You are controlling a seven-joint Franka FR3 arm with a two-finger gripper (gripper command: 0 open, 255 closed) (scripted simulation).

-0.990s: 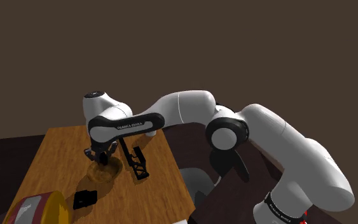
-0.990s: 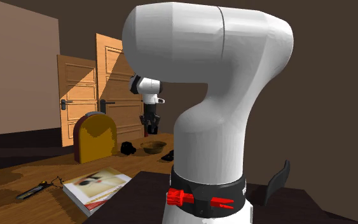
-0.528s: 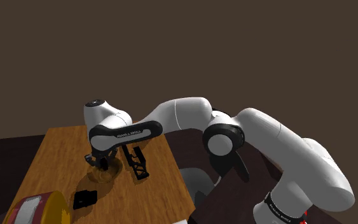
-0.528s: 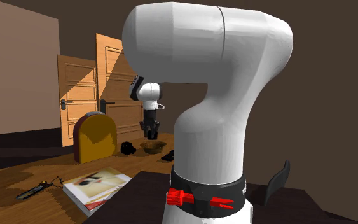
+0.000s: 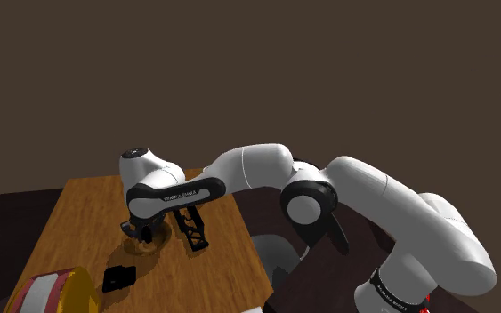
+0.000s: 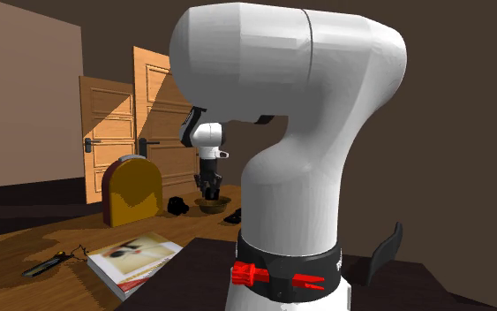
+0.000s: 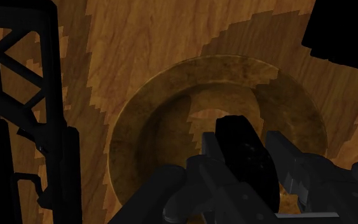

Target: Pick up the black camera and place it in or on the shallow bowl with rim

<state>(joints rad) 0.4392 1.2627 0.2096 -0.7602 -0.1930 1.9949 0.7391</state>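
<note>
Dark brown wall backs a wooden table. From its stand the white arm reaches low across the wood, elbow folded and wrist turned down, so the gripper hangs straight over the brown rimmed bowl. Its fingers are clamped on the black camera, held over the bowl's hollow. A black lattice frame stands just beside the bowl, and a small black object lies near the bowl on the side away from the wall.
</note>
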